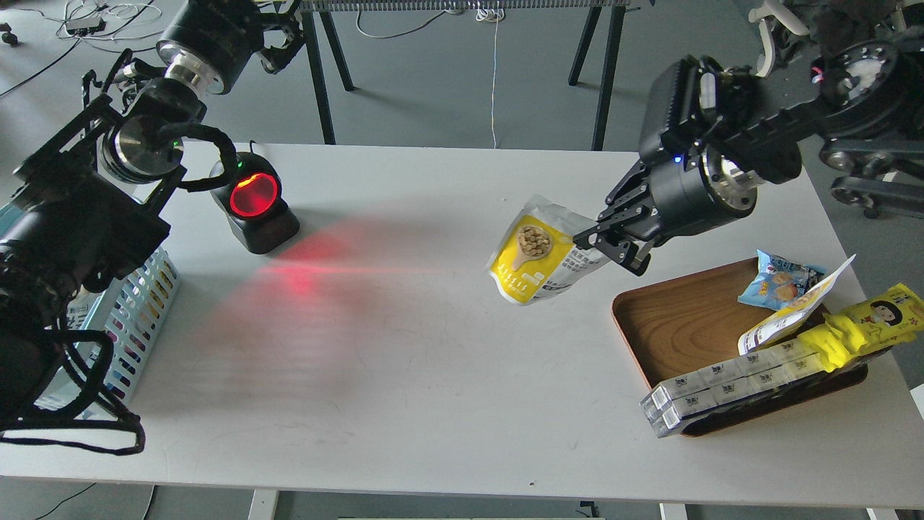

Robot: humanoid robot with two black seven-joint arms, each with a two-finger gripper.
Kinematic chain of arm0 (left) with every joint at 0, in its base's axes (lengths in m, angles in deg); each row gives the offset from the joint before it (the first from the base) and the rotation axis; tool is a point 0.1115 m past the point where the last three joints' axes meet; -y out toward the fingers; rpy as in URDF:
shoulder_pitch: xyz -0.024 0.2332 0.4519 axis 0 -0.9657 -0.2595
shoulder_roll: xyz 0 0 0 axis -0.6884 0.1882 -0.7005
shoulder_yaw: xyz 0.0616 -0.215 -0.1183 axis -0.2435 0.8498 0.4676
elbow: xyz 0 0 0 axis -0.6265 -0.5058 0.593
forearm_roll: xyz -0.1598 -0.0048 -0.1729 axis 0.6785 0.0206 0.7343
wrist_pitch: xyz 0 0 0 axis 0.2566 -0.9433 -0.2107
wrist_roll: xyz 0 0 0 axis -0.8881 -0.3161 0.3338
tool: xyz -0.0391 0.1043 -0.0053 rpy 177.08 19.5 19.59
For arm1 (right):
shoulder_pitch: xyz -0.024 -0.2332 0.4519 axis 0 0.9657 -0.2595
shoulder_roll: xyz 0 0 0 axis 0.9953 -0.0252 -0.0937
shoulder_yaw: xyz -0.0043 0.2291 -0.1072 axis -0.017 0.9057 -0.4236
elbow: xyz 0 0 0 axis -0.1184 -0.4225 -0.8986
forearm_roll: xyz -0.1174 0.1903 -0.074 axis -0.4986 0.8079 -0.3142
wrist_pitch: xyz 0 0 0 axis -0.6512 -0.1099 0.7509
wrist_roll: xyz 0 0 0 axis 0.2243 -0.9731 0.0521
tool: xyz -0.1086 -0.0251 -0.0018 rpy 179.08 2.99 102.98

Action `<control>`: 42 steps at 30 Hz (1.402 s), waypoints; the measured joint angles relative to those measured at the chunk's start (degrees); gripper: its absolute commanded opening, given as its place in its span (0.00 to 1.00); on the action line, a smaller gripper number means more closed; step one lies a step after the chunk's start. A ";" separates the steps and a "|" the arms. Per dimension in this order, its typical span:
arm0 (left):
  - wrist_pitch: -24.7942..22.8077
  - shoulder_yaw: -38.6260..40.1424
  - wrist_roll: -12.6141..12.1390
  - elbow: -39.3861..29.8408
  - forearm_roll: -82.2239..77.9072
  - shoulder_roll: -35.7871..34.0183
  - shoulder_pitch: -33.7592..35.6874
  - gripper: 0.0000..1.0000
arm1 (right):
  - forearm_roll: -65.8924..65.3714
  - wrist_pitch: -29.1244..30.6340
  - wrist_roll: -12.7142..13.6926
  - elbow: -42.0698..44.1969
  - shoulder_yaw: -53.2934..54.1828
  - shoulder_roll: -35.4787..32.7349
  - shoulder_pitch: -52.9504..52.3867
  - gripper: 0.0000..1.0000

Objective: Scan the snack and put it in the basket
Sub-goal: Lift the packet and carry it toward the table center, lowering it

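Note:
The snack (538, 253), a small yellow-and-white pouch picturing tan balls, hangs tilted above the middle right of the white table (404, 375). My right gripper (588, 243) is shut on the pouch's upper right edge and holds it off the table. The light blue slotted basket (141, 307) stands at the table's left edge, partly hidden behind my left arm. My left gripper (281, 40) is raised at the top left, beyond the table's far edge, dark and end-on. It holds nothing that I can see.
A black barcode scanner (254, 206) with a glowing red window stands at the back left and casts red light on the table. A brown wooden tray (678, 318) at the right holds a blue-and-white snack bag (776, 283), a long yellow packet (870, 325) and long clear boxes (722, 393).

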 measured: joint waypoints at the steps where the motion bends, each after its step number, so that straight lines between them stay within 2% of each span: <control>1: 0.00 0.00 0.00 0.00 0.00 -0.07 0.00 1.00 | 0.29 -0.07 0.00 0.06 0.00 1.07 -0.12 0.00; 7: 0.00 0.01 0.00 0.09 0.00 -0.55 0.47 1.00 | 3.28 -1.39 0.00 0.91 0.00 5.65 1.27 0.00; 15: 0.00 0.00 0.00 0.09 -0.16 -0.55 0.07 1.00 | 3.73 -6.55 0.00 6.75 -0.09 13.43 4.81 0.00; 24: 0.00 0.00 0.09 0.09 -0.08 -0.67 0.03 1.00 | 3.66 -7.06 0.00 14.26 -0.12 22.40 7.13 0.00; 42: 0.00 0.13 0.09 0.09 -0.08 -0.58 -0.06 1.00 | 2.86 -6.96 0.00 17.05 -0.39 25.08 8.91 0.01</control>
